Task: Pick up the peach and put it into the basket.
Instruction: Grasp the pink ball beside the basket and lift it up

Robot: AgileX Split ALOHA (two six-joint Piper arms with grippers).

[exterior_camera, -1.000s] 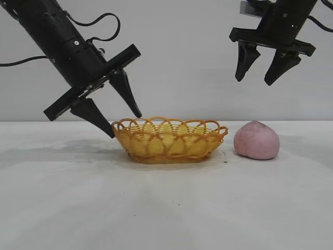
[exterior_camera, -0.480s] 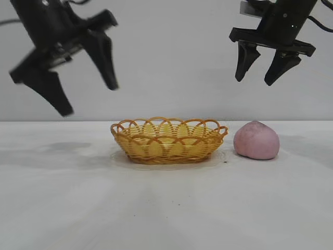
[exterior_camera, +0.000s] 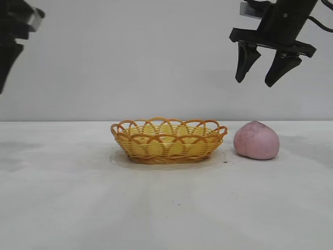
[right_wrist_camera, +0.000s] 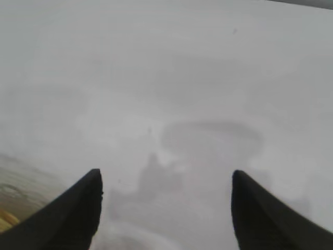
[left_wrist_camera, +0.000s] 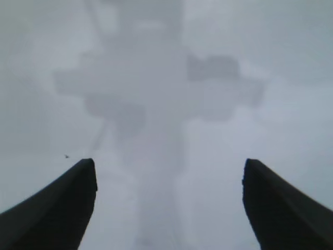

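The pink-mauve peach sits on the white table just right of the yellow-orange wicker basket, apart from it. My right gripper hangs high above the peach, open and empty. My left gripper is mostly out of the exterior view at the far upper left; only a dark part shows there. Its wrist view shows its fingers spread wide over bare table, with nothing between them. The right wrist view shows spread fingers over bare table; an edge of the basket shows at the lower left, but no peach.
The white table spreads wide in front of and left of the basket. A plain grey wall stands behind.
My left gripper has risen from beside the basket's left rim and swung up and left, nearly out of the exterior view. The right gripper, peach and basket have not moved.
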